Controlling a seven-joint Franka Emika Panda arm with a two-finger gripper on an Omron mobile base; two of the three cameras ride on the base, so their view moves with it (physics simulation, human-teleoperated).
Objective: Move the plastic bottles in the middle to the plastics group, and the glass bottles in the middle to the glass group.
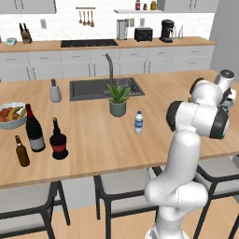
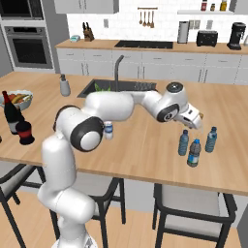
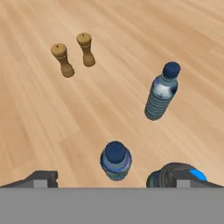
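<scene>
The arm is reaching out to the right end of the wooden surface [image 2: 145, 145], and its fingers [image 3: 41, 178] are standing spread wide, gripping nothing. In the hand view a blue-capped plastic bottle [image 3: 116, 160] is standing upright between them, touching neither. A second blue-capped bottle [image 3: 162, 92] is standing near it toward 1 o'clock, and two wooden shakers [image 3: 74, 54] are sitting side by side well apart at 11 o'clock.

In the right base view three small clear bottles [image 2: 194, 152] are standing close together as a cluster just below the hand; I cannot tell for certain which of them is the one between the fingers. The white-labelled bottle [image 1: 138, 122] is standing alone in the middle of the surface, at 5 o'clock from a potted plant [image 1: 117, 99].

At the left end, the squat dark bottle [image 1: 59, 140] with the red label is standing just beside the tall wine bottle [image 1: 34, 128], at its 4 o'clock. The small brown beer bottle [image 1: 21, 151] is standing at 7 o'clock from the wine bottle, and a fruit bowl [image 1: 9, 114] is sitting at its 10 o'clock.
</scene>
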